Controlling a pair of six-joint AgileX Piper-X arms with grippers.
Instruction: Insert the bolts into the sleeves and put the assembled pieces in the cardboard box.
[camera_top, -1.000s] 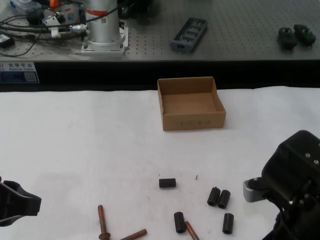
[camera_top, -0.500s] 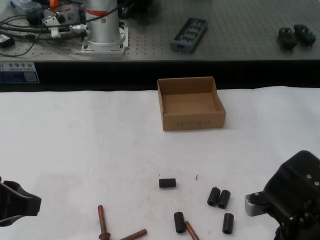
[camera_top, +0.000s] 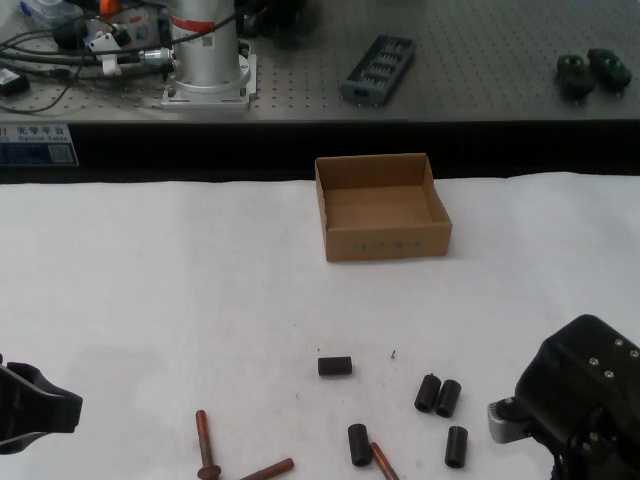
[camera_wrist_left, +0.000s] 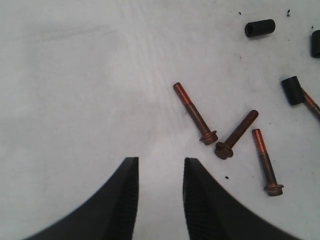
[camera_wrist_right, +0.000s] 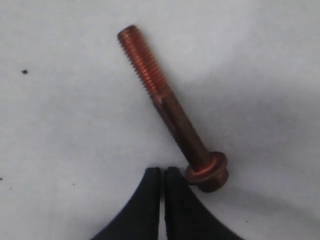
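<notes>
Right gripper: fingers pressed tight together, nothing in them, at the near right corner of the desk.
Lone bolt: flat on the desk, its head just beside the right gripper's tips, its threaded end pointing away from them.
Left gripper: fingers apart with a clear gap, holding nothing, down at the near left edge.
Bolts: three copper ones lie loose on the desk close ahead of the left gripper. Two have their heads almost meeting, and the third is just beside them.
Fourth bolt: lying against the side of a sleeve near the front edge.
Sleeves: black and scattered right of the bolts. One is by the right arm, and a touching pair sits a little farther back.
Single sleeve: on its side, alone, toward the middle.
Box: cardboard, open top up, at the far middle of the desk, well apart from every bolt and sleeve.
</notes>
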